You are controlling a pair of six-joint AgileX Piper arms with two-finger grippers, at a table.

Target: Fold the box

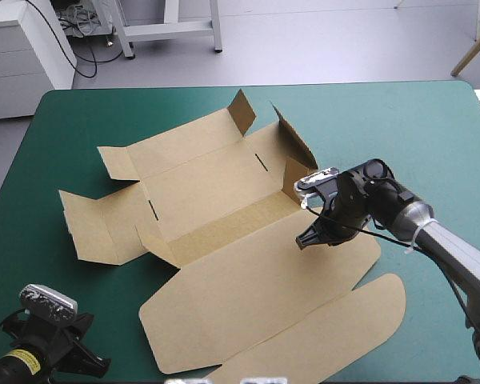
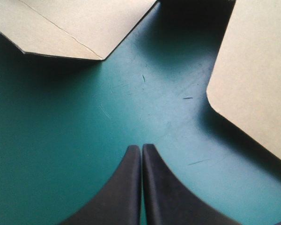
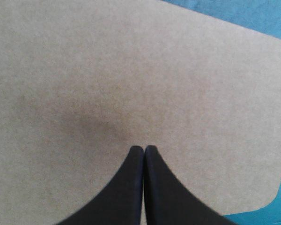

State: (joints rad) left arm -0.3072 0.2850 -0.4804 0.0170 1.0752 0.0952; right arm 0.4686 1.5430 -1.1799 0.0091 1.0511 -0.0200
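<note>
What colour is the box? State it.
The box is plain brown, clearest in the high view.

High view looks down from behind; 2 wrist views sit close, sharing the box (image 1: 224,188).

free: bare teal-green surface (image 1: 400,136) from 12 to 3 o'clock, also 7–8 o'clock | obstacle: box (image 1: 224,240) flat across centre, flaps (image 1: 292,140) upright at 1 o'clock | right hand (image 3: 144,147): fingers together, over box panel, 3 o'clock | left hand (image 2: 141,146): fingers together over bare surface, 7 o'clock; box edges ahead on both sides, open lane between
</note>
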